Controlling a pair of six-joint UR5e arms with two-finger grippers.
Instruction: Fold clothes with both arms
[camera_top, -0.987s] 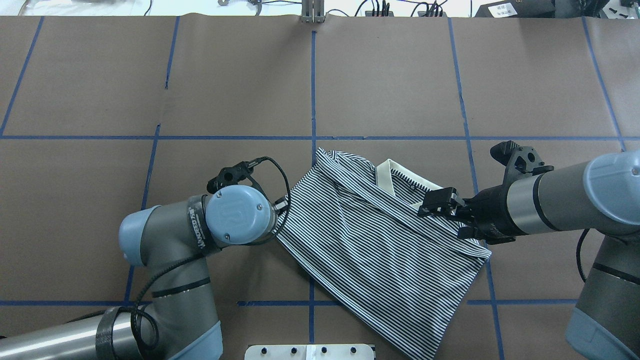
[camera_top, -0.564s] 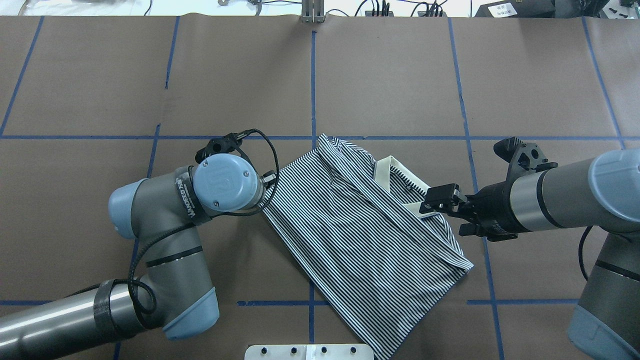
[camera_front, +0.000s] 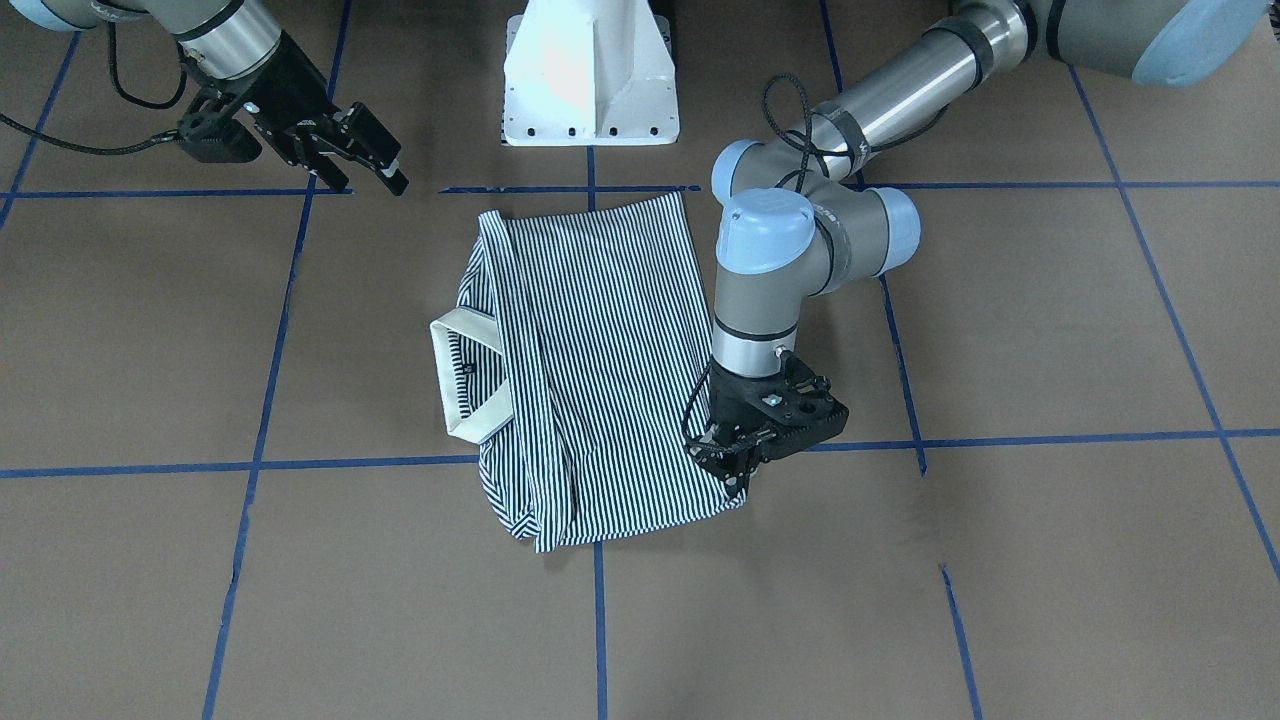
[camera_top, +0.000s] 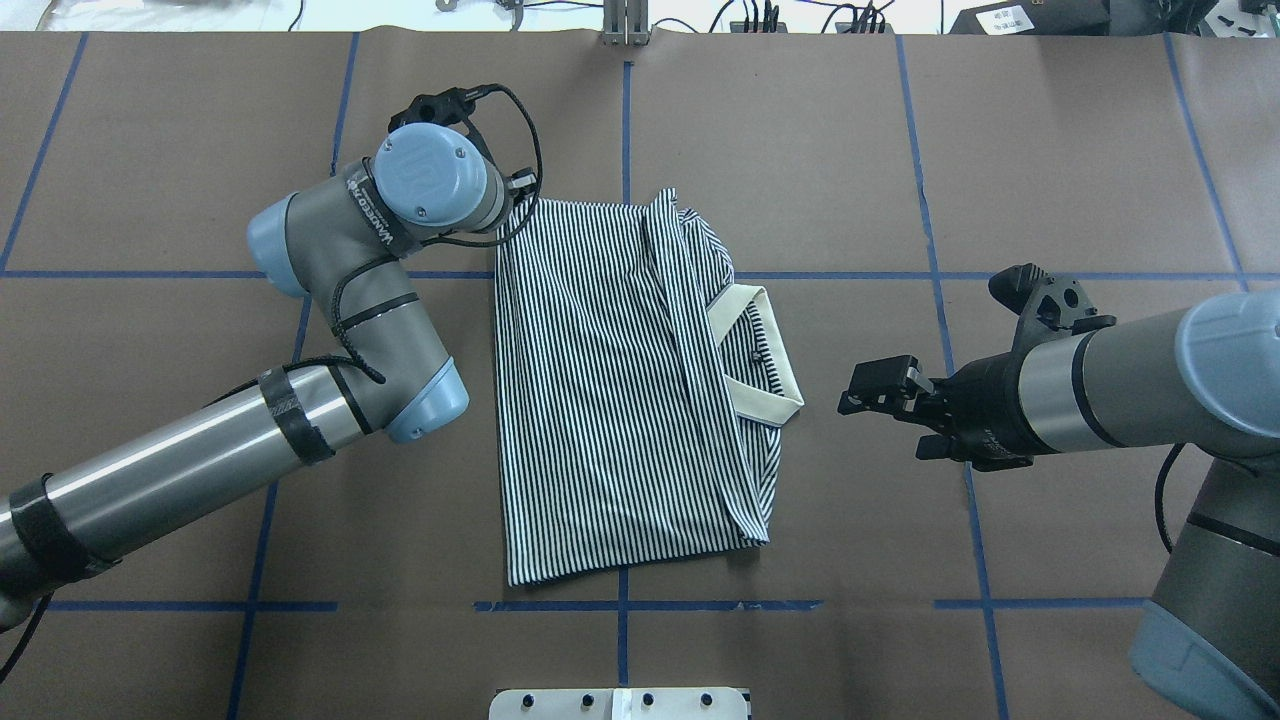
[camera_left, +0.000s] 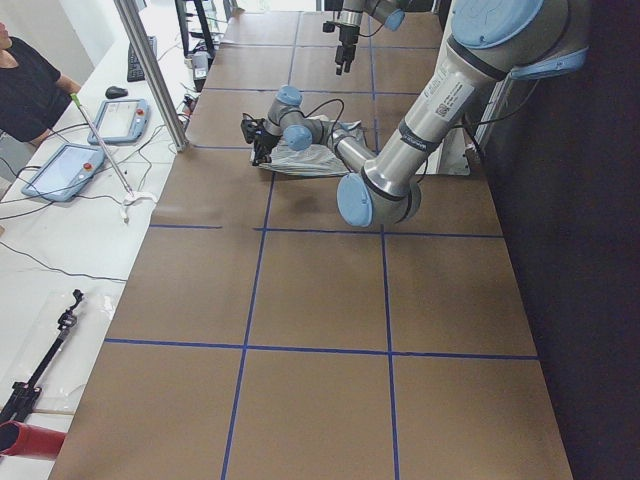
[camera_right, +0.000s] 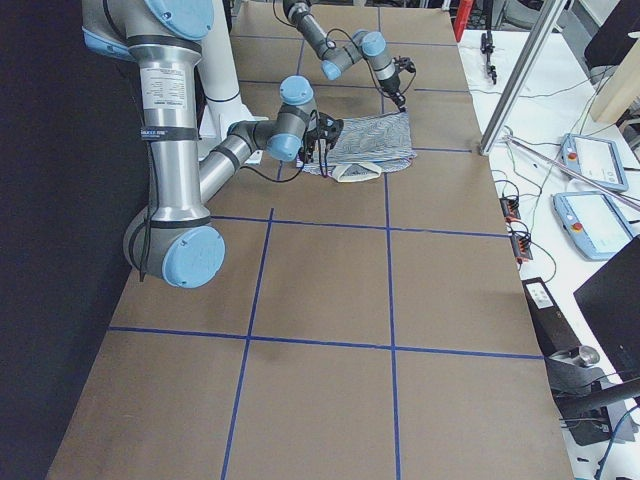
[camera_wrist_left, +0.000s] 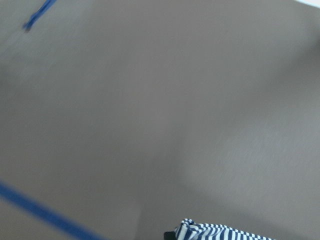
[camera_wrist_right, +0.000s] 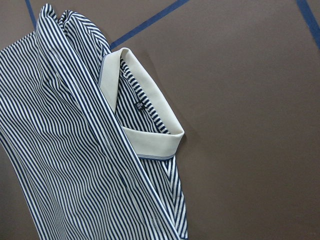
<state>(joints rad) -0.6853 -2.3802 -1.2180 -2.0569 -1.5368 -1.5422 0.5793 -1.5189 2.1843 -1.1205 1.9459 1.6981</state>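
Observation:
The striped polo shirt (camera_top: 610, 400) lies folded in a long rectangle at the table's middle, with its cream collar (camera_top: 765, 350) on the side towards my right arm. My left gripper (camera_front: 742, 478) is shut on the shirt's far corner; in the overhead view my wrist hides it. The left wrist view shows a bit of striped cloth (camera_wrist_left: 210, 232) at its bottom edge. My right gripper (camera_top: 862, 392) is open and empty, hovering a short way right of the collar. The right wrist view shows the shirt (camera_wrist_right: 75, 150) and collar (camera_wrist_right: 150, 135).
The white pedestal base (camera_front: 590, 70) stands at the near table edge between my arms. Blue tape lines (camera_top: 627, 130) mark a grid on the brown table. A person (camera_left: 25, 90), tablets (camera_left: 65, 170) and a metal post (camera_left: 150, 70) are beyond the far edge.
My left gripper has pulled the shirt's corner away from the robot, and the shirt has swung to lie straight. My right gripper now stands apart from the shirt.

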